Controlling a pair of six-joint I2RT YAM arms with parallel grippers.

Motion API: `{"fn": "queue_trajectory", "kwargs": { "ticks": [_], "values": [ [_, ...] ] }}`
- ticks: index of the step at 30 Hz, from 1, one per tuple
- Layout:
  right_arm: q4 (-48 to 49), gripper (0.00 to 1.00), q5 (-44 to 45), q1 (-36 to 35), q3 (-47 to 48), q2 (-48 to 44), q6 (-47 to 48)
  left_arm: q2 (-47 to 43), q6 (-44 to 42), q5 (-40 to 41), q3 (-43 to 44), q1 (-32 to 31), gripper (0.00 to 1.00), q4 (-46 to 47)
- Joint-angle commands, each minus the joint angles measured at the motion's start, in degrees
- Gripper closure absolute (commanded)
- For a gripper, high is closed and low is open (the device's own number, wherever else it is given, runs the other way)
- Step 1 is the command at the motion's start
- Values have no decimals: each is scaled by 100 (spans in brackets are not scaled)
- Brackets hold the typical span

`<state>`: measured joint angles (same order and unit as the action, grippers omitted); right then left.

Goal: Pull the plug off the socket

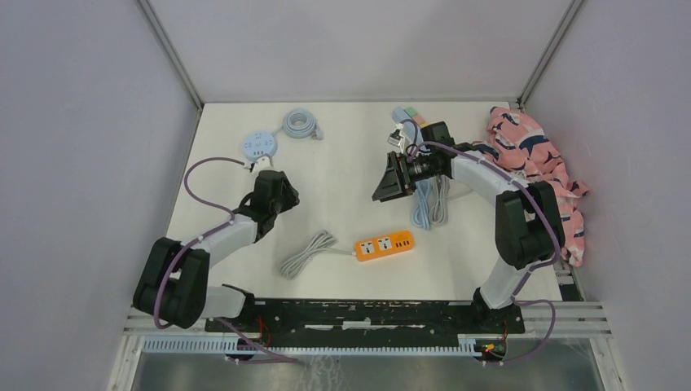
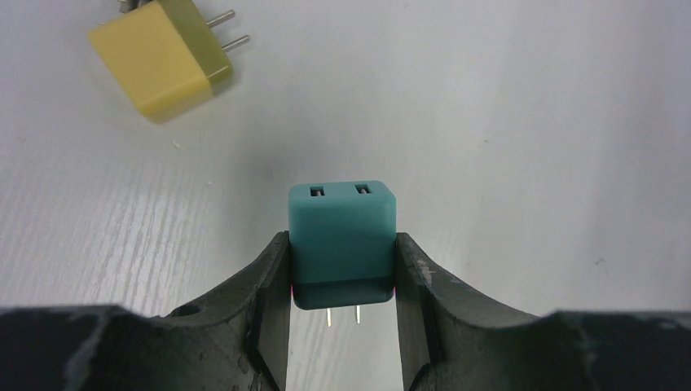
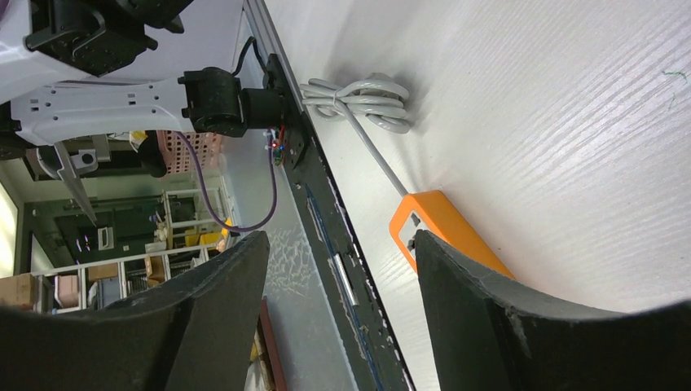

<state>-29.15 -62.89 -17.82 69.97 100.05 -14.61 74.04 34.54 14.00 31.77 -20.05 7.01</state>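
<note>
Nearest the arm bases, an orange power strip (image 1: 383, 246) lies on the bench (image 1: 342, 204). Beyond it, the left gripper (image 2: 342, 243) is clamped on the flanks of the teal plug (image 2: 342, 220). The prongs are bare and clear of any socket, above open bench, and a yellow plug (image 2: 159, 61) lies loose just beyond. The right gripper (image 3: 340, 240) stands apart, holding nothing. Farther back sits the round socket (image 1: 259, 147).

The pull appears complete, so the step in hand is the release. Lower the plug close to the bench and keep it level. Part the jaws fully, then withdraw straight back to avoid dragging it.
</note>
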Motion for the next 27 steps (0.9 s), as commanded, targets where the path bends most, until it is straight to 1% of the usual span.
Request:
{"fn": "queue_trajectory", "kwargs": {
  "ticks": [1, 6, 11, 15, 17, 19, 22, 24, 27],
  "values": [
    [9, 28, -60, 11, 215, -264, 159, 532, 456, 352, 548, 188, 97, 151],
    [-7, 29, -75, 25, 226, -269, 191, 1177, 467, 406, 1101, 316, 96, -334],
    [-25, 29, -75, 25, 226, -282, 204, 1516, 472, 387, 1298, 444, 93, -375],
    [-46, 29, -78, 36, 230, -288, 230, 1663, 483, 368, 1347, 560, 85, -367],
    [-52, 29, -81, 33, 239, -293, 235, 1717, 475, 326, 1373, 602, 78, -381],
    [-68, 29, -84, 41, 241, -293, 239, 1766, 490, 315, 1401, 652, 69, -427],
    [-74, 29, -86, 43, 251, -301, 253, 1787, 484, 257, 1459, 708, 46, -510],
    [-82, 29, -95, 53, 251, -307, 262, 1746, 458, 187, 1456, 721, 38, -520],
    [-85, 29, -85, 60, 255, -321, 273, 1604, 445, 104, 1426, 727, 32, -523]
  ]
}}
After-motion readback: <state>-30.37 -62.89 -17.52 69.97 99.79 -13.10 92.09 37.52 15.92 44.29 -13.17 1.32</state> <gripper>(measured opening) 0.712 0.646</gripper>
